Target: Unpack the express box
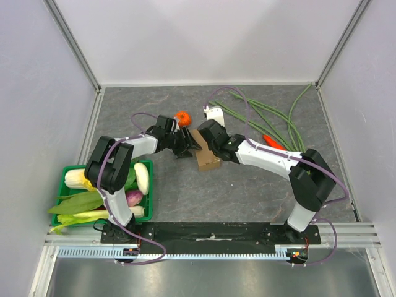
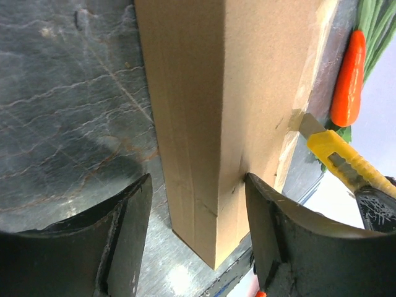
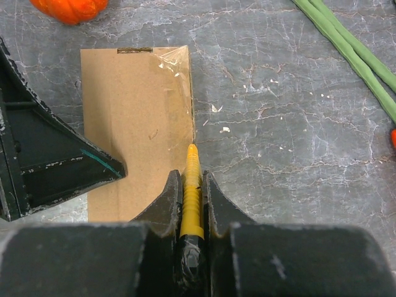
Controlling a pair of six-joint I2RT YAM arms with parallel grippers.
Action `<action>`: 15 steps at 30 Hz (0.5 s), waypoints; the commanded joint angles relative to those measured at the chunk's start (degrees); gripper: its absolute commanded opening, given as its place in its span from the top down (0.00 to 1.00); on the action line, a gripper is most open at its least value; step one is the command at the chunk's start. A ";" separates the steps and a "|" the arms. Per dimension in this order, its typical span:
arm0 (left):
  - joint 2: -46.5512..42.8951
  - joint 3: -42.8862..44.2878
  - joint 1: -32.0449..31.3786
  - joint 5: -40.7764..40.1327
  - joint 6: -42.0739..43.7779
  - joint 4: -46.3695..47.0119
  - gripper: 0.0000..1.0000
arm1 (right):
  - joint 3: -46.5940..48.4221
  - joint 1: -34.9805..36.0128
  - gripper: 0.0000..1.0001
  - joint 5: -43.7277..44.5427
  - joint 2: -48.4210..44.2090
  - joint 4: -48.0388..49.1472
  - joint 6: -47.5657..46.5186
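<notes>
The express box (image 1: 207,158) is a flat brown carton lying in the middle of the table, with clear tape on one edge. My left gripper (image 1: 187,146) is open. Its fingers straddle one end of the box (image 2: 204,93): the right finger (image 2: 278,235) touches the cardboard and the left finger (image 2: 124,229) stands apart from it. My right gripper (image 3: 193,176) is shut on a yellow utility knife (image 3: 193,170), whose tip sits at the taped long edge of the box (image 3: 136,124). The knife's blade (image 2: 309,127) shows against that edge.
A small pumpkin lies just beyond the box. Long green beans (image 1: 272,120) and an orange carrot (image 1: 274,142) lie to the right. A white object (image 1: 215,113) sits behind the right gripper. A green crate (image 1: 65,173) of vegetables stands at the near left.
</notes>
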 commanded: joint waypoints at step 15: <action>3.62 2.55 -0.43 -2.36 -6.19 0.38 0.60 | -2.91 0.14 1.00 -10.80 1.37 -2.01 -3.48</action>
